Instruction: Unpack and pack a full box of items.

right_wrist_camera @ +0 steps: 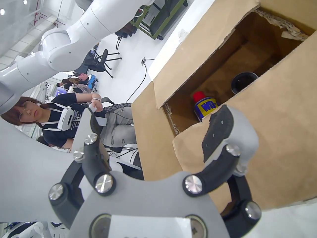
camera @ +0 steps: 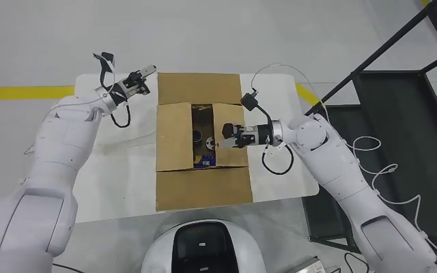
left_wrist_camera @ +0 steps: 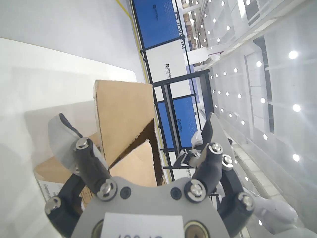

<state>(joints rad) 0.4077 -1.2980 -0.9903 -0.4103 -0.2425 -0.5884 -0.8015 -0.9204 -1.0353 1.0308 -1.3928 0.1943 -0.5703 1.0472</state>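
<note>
A brown cardboard box (camera: pixel 174 136) stands in the middle of the white table (camera: pixel 116 177) with its front and back flaps spread outward and its side flaps folded inward. Down in its opening are a blue spray can with a red cap (right_wrist_camera: pixel 204 106) and a black round container (right_wrist_camera: pixel 244 81); the container (camera: pixel 196 136) and a blue item (camera: pixel 203 161) are visible from above too. My right gripper (camera: pixel 222 136) hovers over the box's right flap at the edge of the opening, open and empty (right_wrist_camera: pixel 156 125). My left gripper (camera: pixel 147 74) is by the box's far left corner, open and empty (left_wrist_camera: pixel 135 130), with a raised flap (left_wrist_camera: pixel 121 115) just beyond it.
A black metal rack (camera: pixel 389 102) stands right of the table. A yellow floor line (camera: pixel 34 91) runs behind the table on the left. Bare tabletop lies left of the box.
</note>
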